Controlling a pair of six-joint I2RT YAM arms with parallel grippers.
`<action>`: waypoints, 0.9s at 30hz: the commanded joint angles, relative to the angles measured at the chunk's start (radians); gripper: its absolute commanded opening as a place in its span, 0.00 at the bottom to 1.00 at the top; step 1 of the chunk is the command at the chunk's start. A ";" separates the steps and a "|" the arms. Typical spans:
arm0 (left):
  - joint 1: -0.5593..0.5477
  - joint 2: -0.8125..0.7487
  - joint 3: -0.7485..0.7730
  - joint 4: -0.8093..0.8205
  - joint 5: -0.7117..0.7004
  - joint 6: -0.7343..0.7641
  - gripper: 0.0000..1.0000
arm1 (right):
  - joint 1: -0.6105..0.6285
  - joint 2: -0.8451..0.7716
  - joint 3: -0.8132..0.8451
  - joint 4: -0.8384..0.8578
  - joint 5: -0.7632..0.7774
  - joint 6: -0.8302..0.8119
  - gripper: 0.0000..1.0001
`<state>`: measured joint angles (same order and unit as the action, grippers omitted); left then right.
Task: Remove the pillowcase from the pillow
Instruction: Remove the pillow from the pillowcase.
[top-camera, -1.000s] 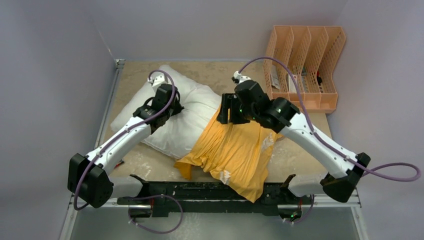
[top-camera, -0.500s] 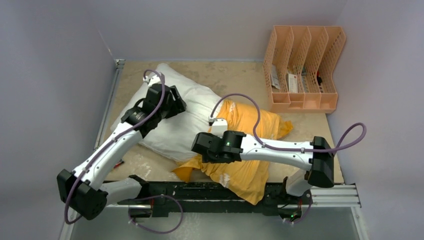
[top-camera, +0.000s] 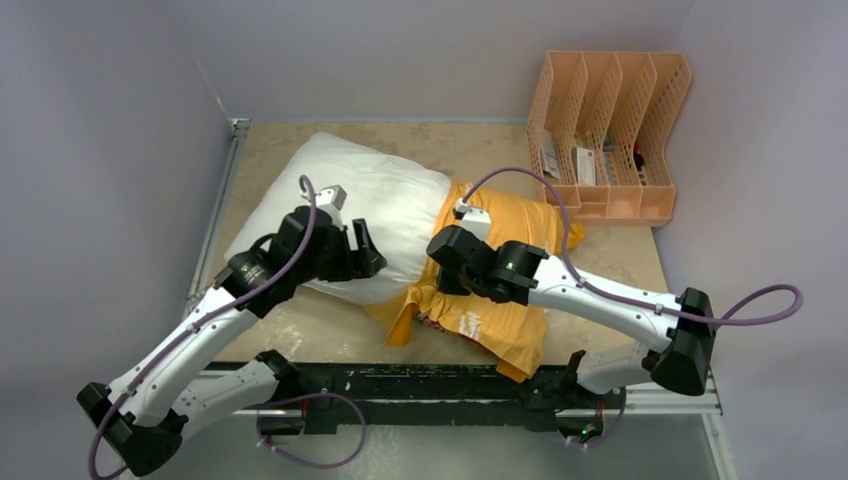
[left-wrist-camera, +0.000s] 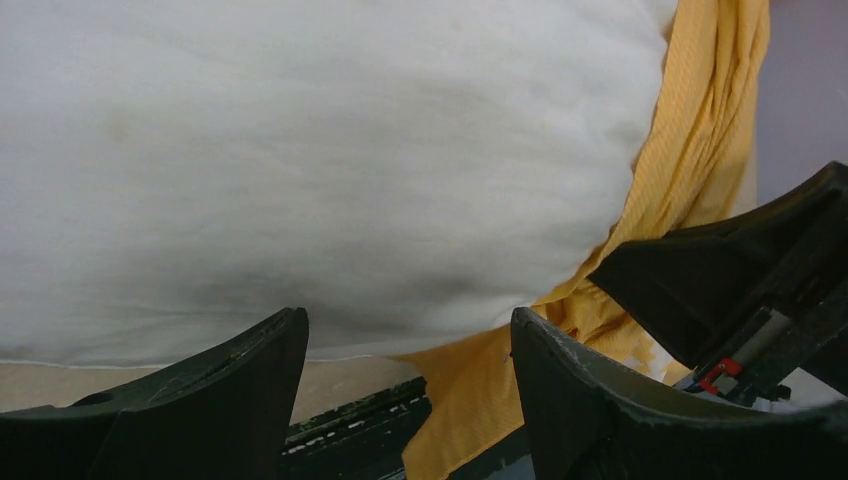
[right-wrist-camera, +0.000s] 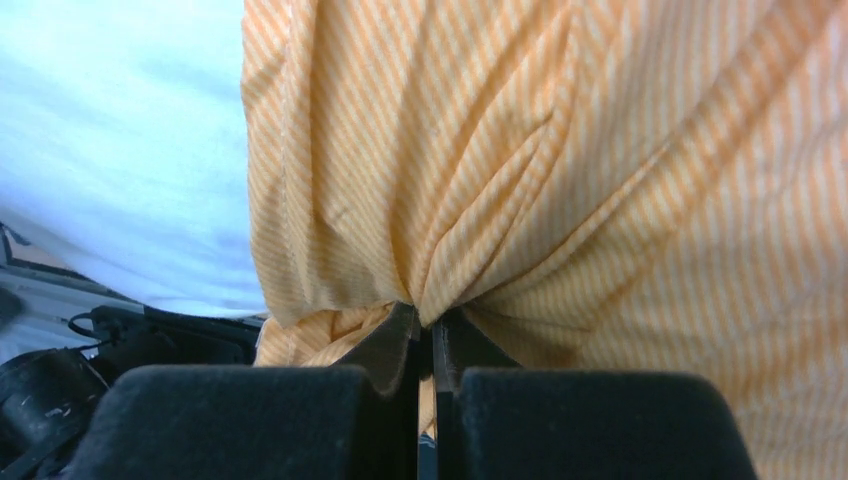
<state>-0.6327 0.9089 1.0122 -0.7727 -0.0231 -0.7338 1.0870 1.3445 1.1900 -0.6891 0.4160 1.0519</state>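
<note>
1. The black rail (top-camera: 420, 385) carrying both arm bases runs along the table's near edge. The pillowcase's lowest fold hangs close to it, right of centre.
2. The left gripper (top-camera: 368, 252) sits at the pillow's near side, pointing right. Its jaws stand wide apart and nothing is between them. In the left wrist view, the fingers (left-wrist-camera: 215, 385) frame the pillow's underside with bare table below. Whether the tips touch the pillow cannot be told.
3. The right gripper (top-camera: 436, 278) reaches in from the right, just beside the left one. Its jaws are pressed together on a gathered pinch of pillowcase (right-wrist-camera: 560, 160). Folds fan out from the fingertips (right-wrist-camera: 400, 335) in the right wrist view.
4. The pillowcase (top-camera: 505, 225) is orange-yellow and bunched into folds. It covers only the pillow's right end and spills toward the near right across the table. Its open edge sits at the grippers, where white meets orange.
5. The pillow (top-camera: 370, 195) lies left of centre, plump and white, and most of it is bare. Its left end reaches toward the far left corner of the table (top-camera: 470, 145).
6. A peach organiser (top-camera: 610, 130) stands at the far right against the wall, apart from the fabric. Small items sit in its slots, too small to identify.
</note>
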 joint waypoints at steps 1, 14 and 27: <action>-0.135 0.043 -0.028 0.065 -0.099 -0.093 0.74 | -0.011 -0.004 0.002 0.105 -0.032 -0.077 0.00; -0.291 0.248 -0.154 0.377 -0.505 -0.284 0.00 | -0.010 -0.050 -0.030 0.152 -0.096 -0.112 0.02; -0.292 0.194 -0.157 0.381 -0.489 -0.274 0.00 | 0.142 0.015 0.042 0.043 0.019 0.219 0.78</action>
<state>-0.9329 1.1320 0.8650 -0.4637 -0.4381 -0.9867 1.2297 1.3094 1.1931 -0.6022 0.3260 1.0912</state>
